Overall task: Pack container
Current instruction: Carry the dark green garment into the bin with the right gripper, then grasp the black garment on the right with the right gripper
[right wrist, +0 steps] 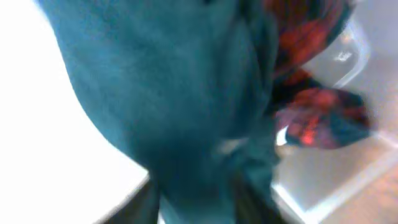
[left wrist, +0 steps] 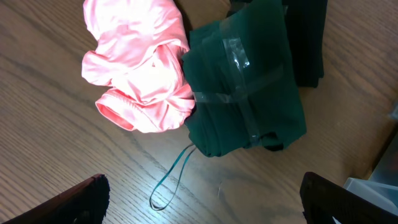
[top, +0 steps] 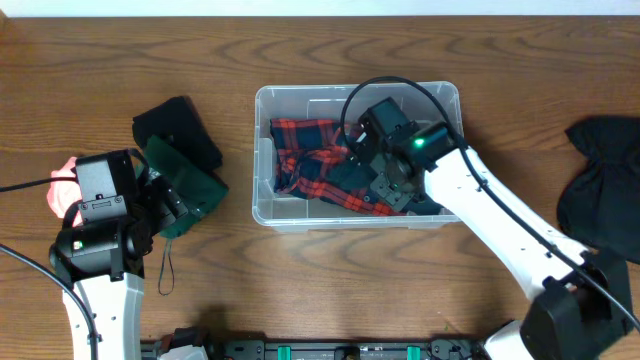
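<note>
The container (top: 300, 91), a clear rectangular bin, stands at the table's middle. It holds a red plaid garment (top: 305, 150) and a dark teal garment (top: 350, 178). My right gripper (top: 388, 178) is down inside the bin, partly open at the teal garment (right wrist: 174, 99), which fills the blurred right wrist view; the plaid (right wrist: 311, 118) shows beside it. My left gripper (left wrist: 202, 190) is open and empty, well above the table just short of a folded dark green garment (left wrist: 245, 81) with a teal loop (left wrist: 171, 183). A pink garment (left wrist: 140, 74) lies against the green one.
A black garment (top: 178, 125) lies behind the green one (top: 190, 185). The pink garment (top: 58, 188) is partly under my left arm. Another black garment (top: 600, 180) lies at the far right. The bin's corner (left wrist: 376, 186) shows at the left wrist view's lower right.
</note>
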